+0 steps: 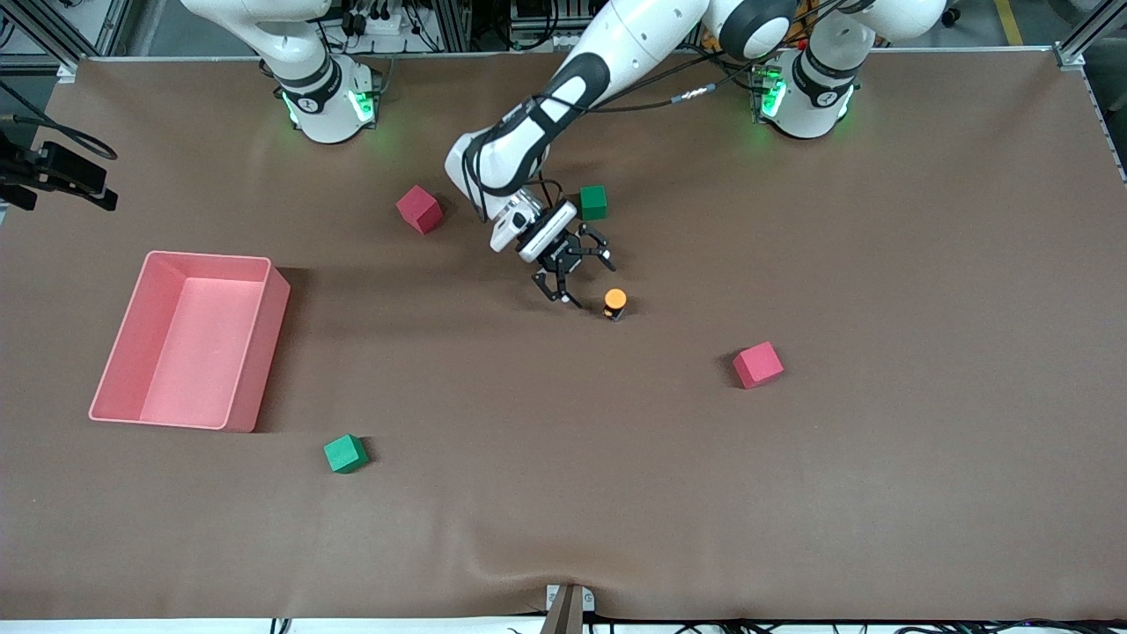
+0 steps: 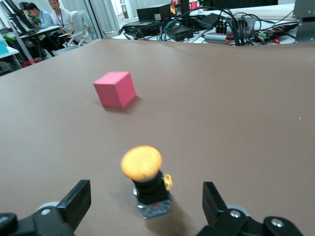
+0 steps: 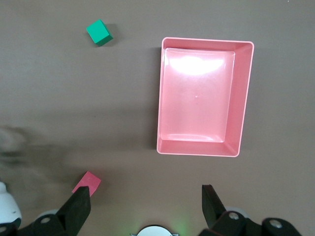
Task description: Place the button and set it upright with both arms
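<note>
The button (image 1: 615,302) stands upright on the brown table, orange cap up on its short black body. In the left wrist view the button (image 2: 141,164) sits free between the two black fingers, touching neither. My left gripper (image 1: 586,280) is open and low over the table, right beside the button, toward the robots' bases. In its own view the left gripper (image 2: 145,206) straddles the button's base. The right gripper (image 3: 145,206) is open and empty, high over the right arm's end of the table. It shows at the left edge of the front view.
A pink bin (image 1: 207,257) lies toward the right arm's end. Pink-red cubes (image 1: 419,209) (image 1: 758,364) and green cubes (image 1: 593,202) (image 1: 345,453) are scattered around. The green cube by the left wrist lies close to the arm. The right wrist view looks down on the bin (image 3: 246,98).
</note>
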Robot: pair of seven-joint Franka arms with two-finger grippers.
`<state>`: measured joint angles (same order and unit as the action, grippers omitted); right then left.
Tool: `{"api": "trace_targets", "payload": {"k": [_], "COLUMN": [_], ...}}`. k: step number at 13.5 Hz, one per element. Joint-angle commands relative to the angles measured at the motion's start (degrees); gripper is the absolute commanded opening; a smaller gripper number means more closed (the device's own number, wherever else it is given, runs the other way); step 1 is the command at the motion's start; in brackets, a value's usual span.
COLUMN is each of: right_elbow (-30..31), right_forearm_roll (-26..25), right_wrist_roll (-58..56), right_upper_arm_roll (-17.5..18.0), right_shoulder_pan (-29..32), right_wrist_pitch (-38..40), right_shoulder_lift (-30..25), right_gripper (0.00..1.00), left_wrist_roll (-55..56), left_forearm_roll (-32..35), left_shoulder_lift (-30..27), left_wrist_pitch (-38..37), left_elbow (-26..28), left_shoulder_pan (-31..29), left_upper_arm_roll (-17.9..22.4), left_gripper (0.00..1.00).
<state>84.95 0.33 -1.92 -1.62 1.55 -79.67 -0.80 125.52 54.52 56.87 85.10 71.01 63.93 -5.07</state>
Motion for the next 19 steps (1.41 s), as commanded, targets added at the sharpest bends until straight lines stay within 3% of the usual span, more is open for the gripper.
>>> {"api": "trace_targets", "payload": {"k": [1, 5, 11, 19], "right_elbow": [-1.1, -1.1, -1.1, -1.1], "right_forearm_roll": [0.5, 0.6, 0.6, 0.6], "right_wrist_roll": [-0.4, -0.3, -0.4, -0.4], "right_upper_arm_roll": [0.1, 0.1, 0.1, 0.1], "right_shoulder_pan": [0.1, 0.0, 0.0, -0.1], "right_wrist_pitch": [0.7, 0.5, 0.4, 0.4], "right_shoulder_lift": [0.3, 0.3, 0.4, 0.4], "right_gripper": [1.00, 1.00, 1.00, 1.00], "left_wrist_roll": [-2.9, -12.7, -28.2, -41.6], "left_forearm_roll": [-4.1, -8.3, -12.1, -12.5], "left_shoulder_lift": [-5.9, -12.8, -22.6, -26.9], "left_wrist_pitch": [-1.8, -4.9, -2.8, 3.0], "left_elbow": [0.6, 0.6, 0.0, -0.1], "left_shoulder_pan": [0.4, -1.7, -12.6, -23.4], "left_upper_arm_roll": [-1.3, -0.8, -1.4, -1.1], "left_gripper": [1.00, 1.00, 1.00, 1.00]}}
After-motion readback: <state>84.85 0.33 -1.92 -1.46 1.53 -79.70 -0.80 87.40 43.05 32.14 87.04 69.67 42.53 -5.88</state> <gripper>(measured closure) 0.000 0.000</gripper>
